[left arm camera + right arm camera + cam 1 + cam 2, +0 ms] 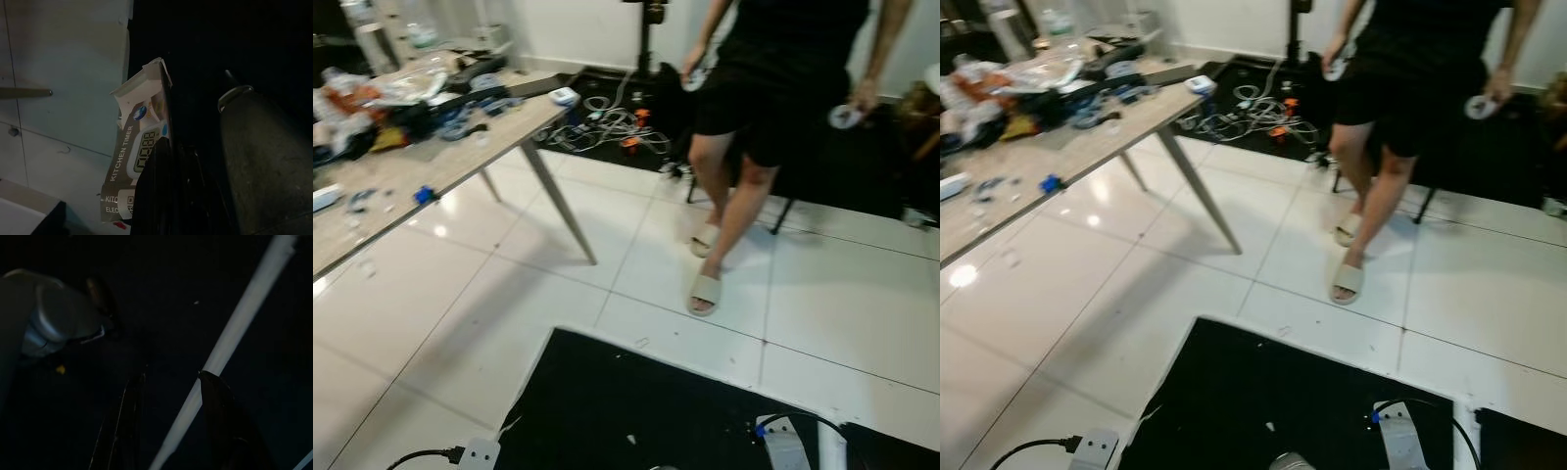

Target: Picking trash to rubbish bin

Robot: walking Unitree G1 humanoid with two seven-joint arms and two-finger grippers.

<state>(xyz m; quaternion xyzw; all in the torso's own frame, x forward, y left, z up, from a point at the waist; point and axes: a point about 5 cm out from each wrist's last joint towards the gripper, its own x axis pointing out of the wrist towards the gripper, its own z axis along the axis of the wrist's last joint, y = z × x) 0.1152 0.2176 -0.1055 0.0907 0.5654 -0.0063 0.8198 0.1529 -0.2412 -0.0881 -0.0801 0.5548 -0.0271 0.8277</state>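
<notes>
Left wrist view looks along the left gripper [195, 161], whose two black fingers are pinched onto one torn kitchen timer package [139, 152]; the card sits against the inner face of one finger and sticks out past its tip, above the black mat [636, 411] and white tile floor [460, 294]. The grip looks thin and off to one edge, so I judge the card could slide or twist free while the robot walks, the more so if the arm swings. The right gripper [168, 382] hangs over the mat with a gap between its fingers and nothing in it.

Beyond the mat, one person [773, 88] in sandals stands on the tiles, each hand holding a small object. A collision is the second risk if the robot heads that way. To the mat's left stands one table [431, 171] littered with clutter, and the two white pieces with cables above the mat are parts of my own arms. I can see no rubbish bin.
</notes>
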